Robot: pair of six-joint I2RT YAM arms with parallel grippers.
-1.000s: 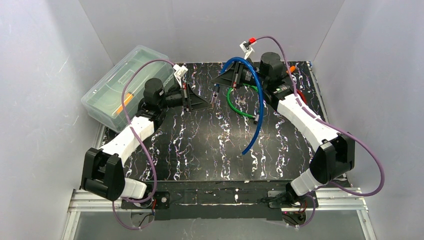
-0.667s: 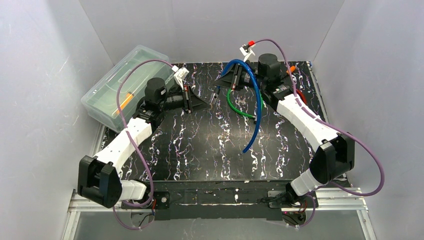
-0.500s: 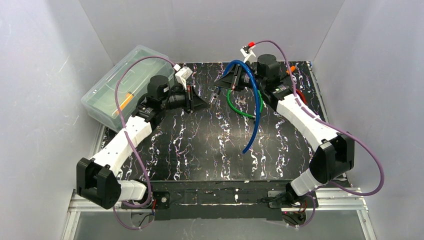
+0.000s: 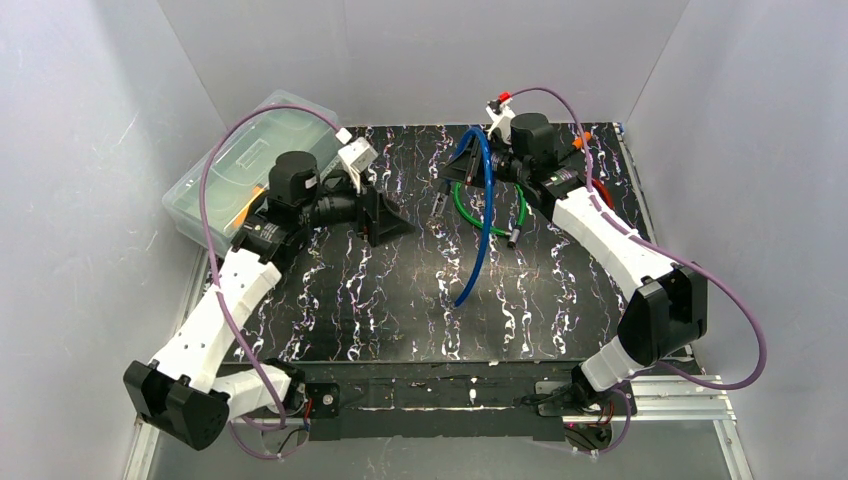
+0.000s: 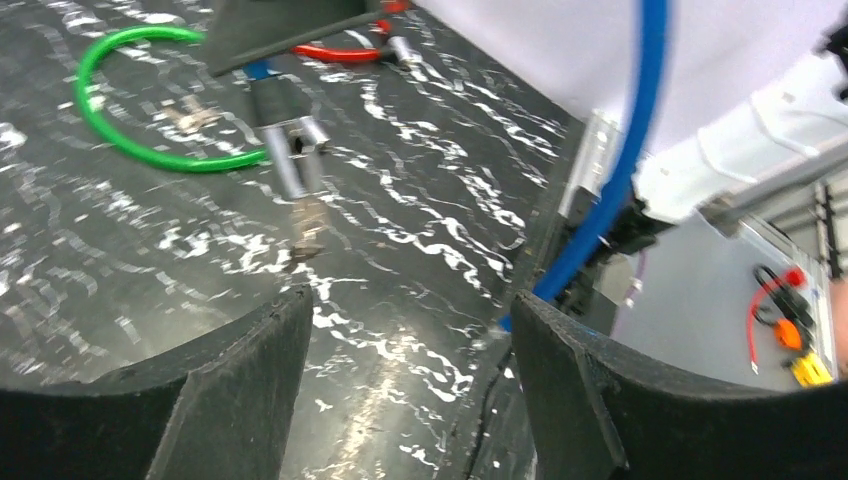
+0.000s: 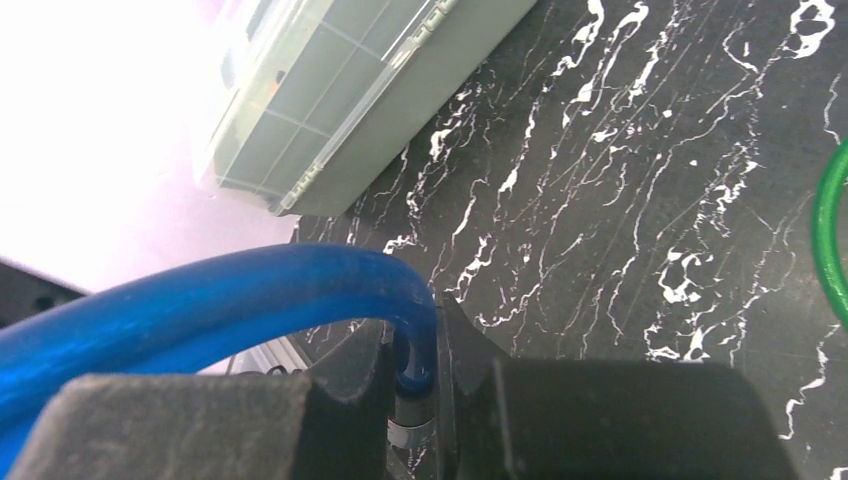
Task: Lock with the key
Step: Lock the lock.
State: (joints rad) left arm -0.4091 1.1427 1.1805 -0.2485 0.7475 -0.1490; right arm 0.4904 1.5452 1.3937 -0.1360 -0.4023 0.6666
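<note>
From my remote station I see the right gripper [image 4: 462,172] clamping its fingers [image 6: 345,385] on a blue plastic-coated cable lock [image 4: 480,225] that arcs down over the black marbled worktop [image 4: 400,300]. The left gripper [image 5: 405,330] hangs apart with fingers spread wide and empty, facing the lock's metal end [image 5: 292,160]. A green cable loop [image 4: 487,212] lies beneath, a clear plastic storage box [image 4: 235,170] far left. I cannot pick out the key.

Can't make out key [image 5: 305,215] teeth in left wrist view, too blurred. Blue cable lock [image 6: 200,300] runs off right wrist frame at left edge; its end buried between right gripper [image 6: 415,385] fingers.
</note>
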